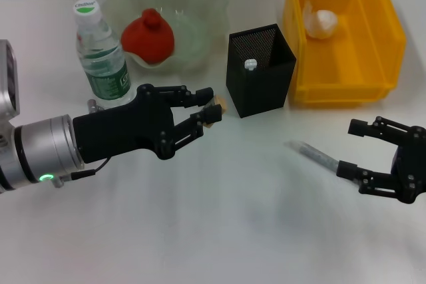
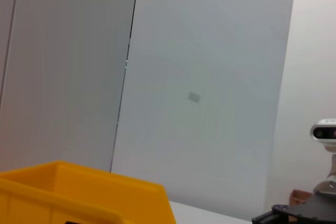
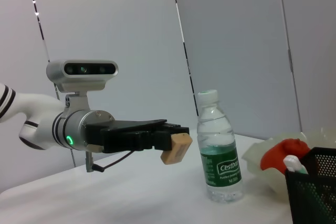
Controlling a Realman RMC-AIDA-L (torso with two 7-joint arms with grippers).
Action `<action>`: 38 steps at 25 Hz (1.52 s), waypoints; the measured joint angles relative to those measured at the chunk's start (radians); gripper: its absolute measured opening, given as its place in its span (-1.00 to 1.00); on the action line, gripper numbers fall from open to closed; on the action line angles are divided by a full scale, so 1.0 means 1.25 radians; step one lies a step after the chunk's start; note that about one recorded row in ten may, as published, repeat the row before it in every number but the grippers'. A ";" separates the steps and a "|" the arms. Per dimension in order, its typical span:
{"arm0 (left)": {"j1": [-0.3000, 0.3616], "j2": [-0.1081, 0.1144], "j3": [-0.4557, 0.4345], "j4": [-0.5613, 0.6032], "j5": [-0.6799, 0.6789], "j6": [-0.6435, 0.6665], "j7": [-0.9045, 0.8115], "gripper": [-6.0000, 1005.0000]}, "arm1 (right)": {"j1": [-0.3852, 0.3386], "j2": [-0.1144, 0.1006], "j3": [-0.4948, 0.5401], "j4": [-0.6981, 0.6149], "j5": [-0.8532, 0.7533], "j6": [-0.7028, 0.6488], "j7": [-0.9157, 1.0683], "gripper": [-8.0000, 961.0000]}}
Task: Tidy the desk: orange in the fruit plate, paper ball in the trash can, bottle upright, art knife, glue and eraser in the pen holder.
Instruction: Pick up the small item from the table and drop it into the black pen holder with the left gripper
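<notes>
Black left gripper (image 1: 208, 108), head view: jaws closed on the tan eraser (image 1: 214, 112), held just short of the black mesh pen holder (image 1: 259, 70), with the upright bottle (image 1: 101, 54) and fruit plate (image 1: 193, 4) behind; right gripper (image 1: 363, 149) with jaws spread wide, the art knife (image 1: 313, 154) lying on the white table (image 1: 219, 224) between them. Yellow trash can (image 2: 89, 195), left wrist view: only its rim shows, own jaws unseen. Tan eraser (image 3: 176, 148), right wrist view: pinched at the left gripper's (image 3: 170, 139) tips, clear of the table, beside the bottle (image 3: 219, 153).
</notes>
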 joint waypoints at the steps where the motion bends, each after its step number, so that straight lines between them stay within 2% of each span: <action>1: 0.000 0.000 0.000 -0.003 -0.005 0.000 0.004 -0.46 | 0.001 0.001 0.000 0.002 0.000 0.001 -0.002 0.70; 4: 0.005 0.000 0.001 -0.005 -0.013 0.000 0.008 -0.46 | 0.007 0.007 0.000 0.008 -0.002 0.007 -0.009 0.70; 18: 0.010 -0.002 0.001 -0.022 -0.022 -0.007 0.027 -0.45 | 0.008 0.010 0.000 0.017 -0.006 0.023 -0.011 0.70; 25: -0.060 -0.007 0.000 -0.119 -0.112 -0.060 0.053 -0.46 | 0.008 0.010 0.000 0.017 -0.006 0.024 -0.007 0.70; 26: -0.087 -0.008 0.000 -0.149 -0.140 -0.082 0.075 -0.46 | 0.007 0.010 0.000 0.017 -0.006 0.024 -0.006 0.70; 28: -0.098 -0.008 0.000 -0.162 -0.148 -0.091 0.085 -0.46 | 0.008 0.010 0.000 0.017 -0.006 0.024 -0.005 0.70; 29: -0.125 -0.008 0.000 -0.188 -0.170 -0.113 0.105 -0.46 | 0.008 0.010 0.000 0.017 -0.006 0.024 -0.004 0.70; 38: -0.201 -0.008 -0.014 -0.232 -0.216 -0.201 0.126 -0.46 | 0.008 0.009 0.000 0.017 -0.002 0.032 -0.001 0.70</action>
